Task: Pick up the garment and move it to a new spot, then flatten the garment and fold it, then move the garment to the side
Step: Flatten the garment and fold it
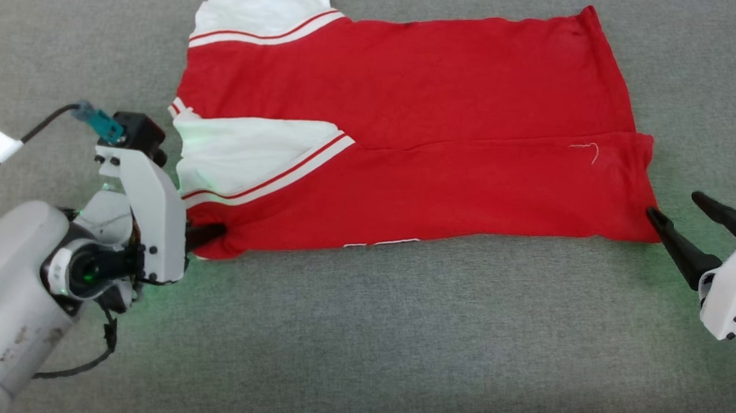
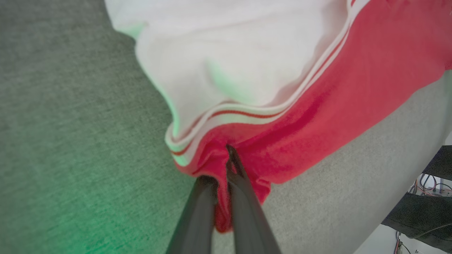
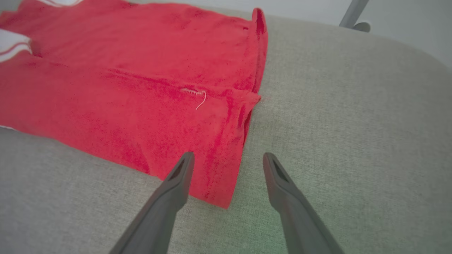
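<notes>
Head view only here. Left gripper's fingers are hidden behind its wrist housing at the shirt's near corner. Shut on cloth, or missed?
Observer: Left wrist view shows the left gripper shut on the garment, with a bunch of its red edge pinched between the fingers.
Operator: Right side, where are the fingertips relative to the corner?
Observer: Right wrist view shows the right gripper open and straddling that corner. One finger is over red cloth, the other over the grey surface, and nothing is pinched.
</notes>
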`<state>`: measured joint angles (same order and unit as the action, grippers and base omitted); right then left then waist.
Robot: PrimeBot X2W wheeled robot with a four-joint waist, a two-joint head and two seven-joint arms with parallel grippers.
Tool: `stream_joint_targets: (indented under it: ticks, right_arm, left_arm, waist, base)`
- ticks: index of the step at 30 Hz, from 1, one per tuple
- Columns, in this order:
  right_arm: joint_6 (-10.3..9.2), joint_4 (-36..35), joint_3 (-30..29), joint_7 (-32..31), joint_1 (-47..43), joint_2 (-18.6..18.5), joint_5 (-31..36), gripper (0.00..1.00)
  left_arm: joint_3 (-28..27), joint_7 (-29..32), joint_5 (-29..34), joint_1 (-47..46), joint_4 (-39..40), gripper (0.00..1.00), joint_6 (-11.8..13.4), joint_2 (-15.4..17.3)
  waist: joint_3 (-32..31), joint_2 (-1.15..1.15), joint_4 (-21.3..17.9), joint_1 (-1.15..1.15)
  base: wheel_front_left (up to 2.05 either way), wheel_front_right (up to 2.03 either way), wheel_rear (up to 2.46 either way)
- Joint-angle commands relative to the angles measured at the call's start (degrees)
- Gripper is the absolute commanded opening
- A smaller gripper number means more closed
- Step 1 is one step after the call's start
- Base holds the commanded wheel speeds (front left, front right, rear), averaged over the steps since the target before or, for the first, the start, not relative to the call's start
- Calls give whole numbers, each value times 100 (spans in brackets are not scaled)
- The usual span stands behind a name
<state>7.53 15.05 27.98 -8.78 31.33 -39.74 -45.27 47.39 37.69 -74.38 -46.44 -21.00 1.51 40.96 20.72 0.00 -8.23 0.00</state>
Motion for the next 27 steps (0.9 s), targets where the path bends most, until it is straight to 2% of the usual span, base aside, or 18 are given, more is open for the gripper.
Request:
stream_joint_targets:
  ticks: [1, 7, 10, 13, 14, 21, 27]
  right_arm:
    - [-9, 67, 167, -301, 186, -88, 52, 100]
    - [-9, 642, 806, -1542, 751, -89, -20, 100]
    - [-9, 885, 949, -1756, 948, -41, -221, 100]
    - [-9, 1041, 1163, -1740, 1026, -35, -290, 9]
    - [-9, 1083, 1209, -1736, 1053, -23, -338, 0]
    - [-9, 1156, 1461, -1571, 1039, -221, -601, 0]
    - [-9, 826, 1497, -1342, 769, -490, -805, 0]
  left_arm:
    - [146, -21, 57, 165, -35, 0, -14, -185]
    - [197, -206, 183, 80, 43, 0, -91, -397]
    - [208, -288, 220, 61, 19, 0, -116, -466]
    - [220, -378, 267, 88, -5, 0, -169, -498]
    - [221, -428, 283, 102, -1, 0, -206, -500]
    - [184, -702, 354, 249, -21, 0, -313, -407]
    - [106, -899, 264, 619, 355, 0, -408, -73]
  waist:
    - [17, 0, 38, 0]
    - [93, 0, 264, 0]
    - [130, 0, 371, 0]
    - [128, 0, 444, 0]
    - [119, 0, 459, 0]
    - [-49, 0, 523, 0]
    - [-239, 0, 520, 0]
  base:
    - [0, 0, 0]
    - [0, 0, 0]
    - [0, 0, 0]
    - [0, 0, 0]
    - [0, 0, 0]
    - [0, 0, 0]
    - [0, 0, 0]
